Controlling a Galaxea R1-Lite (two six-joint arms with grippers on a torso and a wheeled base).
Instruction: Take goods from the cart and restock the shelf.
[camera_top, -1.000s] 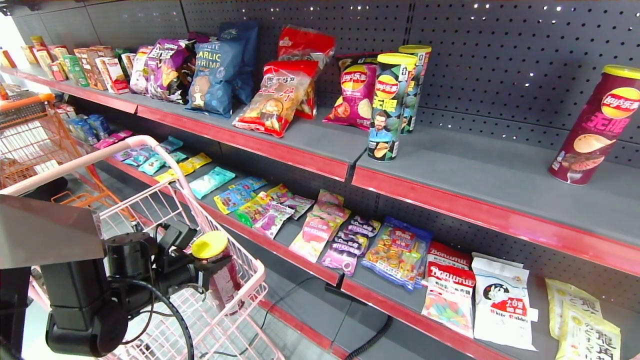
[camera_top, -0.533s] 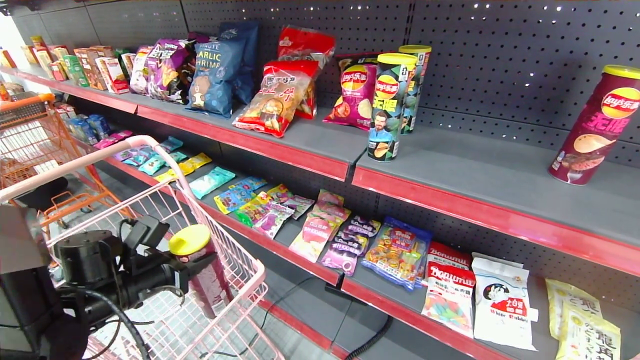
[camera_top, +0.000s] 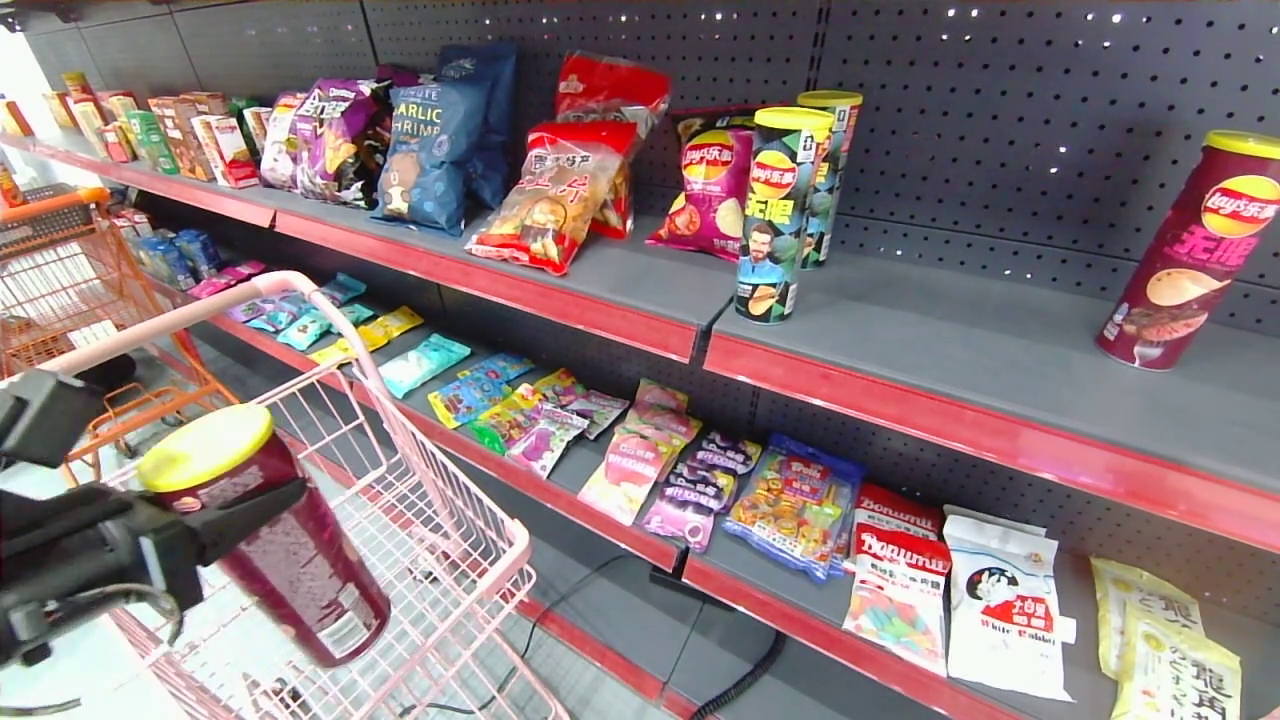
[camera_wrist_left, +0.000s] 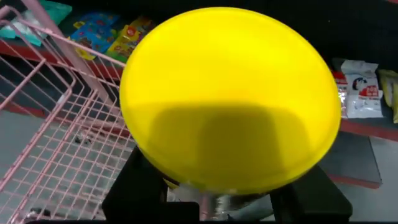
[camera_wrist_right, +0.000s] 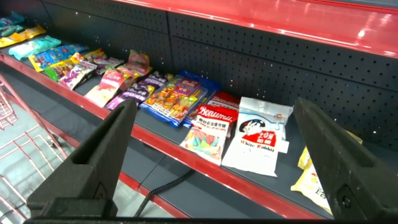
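Head view: left gripper (camera_top: 232, 505), jaws clamped on the can (camera_top: 295, 565), holds it tilted over the cart's (camera_top: 487, 566) near corner, well apart from the shelf (camera_top: 950, 330). Left wrist view: the can's lid (camera_wrist_left: 230, 93) looms close. Right wrist view: right gripper (camera_wrist_right: 216, 106), jaws wide, faces sweets (camera_wrist_right: 174, 96).

can (camera_wrist_left: 230, 93) sides hidden from above, cart (camera_top: 515, 540) cropped
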